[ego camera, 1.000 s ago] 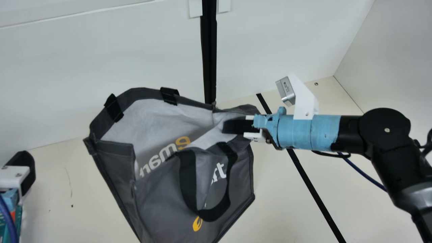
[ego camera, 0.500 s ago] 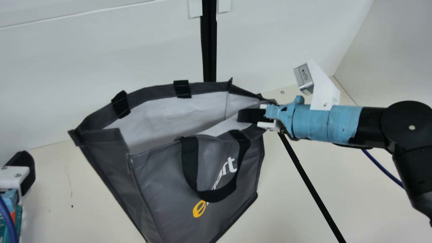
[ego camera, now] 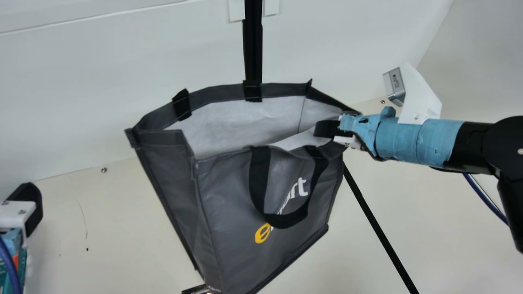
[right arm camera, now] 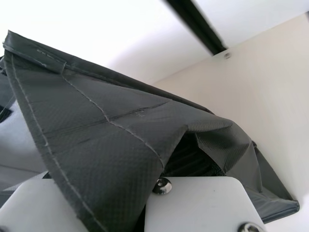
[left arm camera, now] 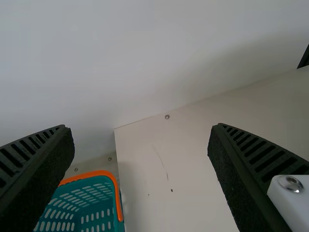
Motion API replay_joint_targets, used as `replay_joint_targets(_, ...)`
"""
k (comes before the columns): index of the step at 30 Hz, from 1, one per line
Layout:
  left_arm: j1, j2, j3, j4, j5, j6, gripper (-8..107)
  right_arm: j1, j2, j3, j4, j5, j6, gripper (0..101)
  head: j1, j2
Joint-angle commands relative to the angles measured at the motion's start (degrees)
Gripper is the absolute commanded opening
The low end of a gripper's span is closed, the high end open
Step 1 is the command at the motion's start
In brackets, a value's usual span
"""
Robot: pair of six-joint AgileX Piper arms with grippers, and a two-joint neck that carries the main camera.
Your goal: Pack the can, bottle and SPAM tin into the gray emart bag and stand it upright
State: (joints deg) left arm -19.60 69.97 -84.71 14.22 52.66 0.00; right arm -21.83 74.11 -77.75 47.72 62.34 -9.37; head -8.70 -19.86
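While the gray emart bag [ego camera: 233, 212] hangs tilted at the centre of the main view, its mouth gaping toward the upper left, a black handle [ego camera: 258, 179] droops across its front. At the mouth's right end, the right gripper [ego camera: 322, 129] has its fingers closed on the fabric. By the left edge, the left gripper [ego camera: 32, 206] holds its fingers wide apart, empty, near a teal basket [left arm camera: 96, 173] at lower left.

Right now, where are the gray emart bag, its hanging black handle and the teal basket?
Gray emart bag [ego camera: 229, 196]: main view, on its front panel.
Black handle [ego camera: 258, 179]: main view, on the loop's left strap.
Teal basket [left arm camera: 96, 174]: left wrist view, on its orange rim.
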Motion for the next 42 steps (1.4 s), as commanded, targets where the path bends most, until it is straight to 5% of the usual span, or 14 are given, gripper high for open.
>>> replay_joint_targets(1,0.0,0.0,0.0,0.0,0.0,0.0,90,-0.81,0.29,-0.71,-1.43,-0.47,1.01,0,-1.3,-0.14)
replay_joint_targets(25,0.0,0.0,0.0,0.0,0.0,0.0,90,-17.65,7.97,-13.31,-9.81,0.1,5.12,0,-1.3,-0.14)
replay_joint_targets(42,0.0,0.0,0.0,0.0,0.0,0.0,90,-30.35,17.53,-26.72,-13.05,3.59,3.0,0,-1.3,-0.14)
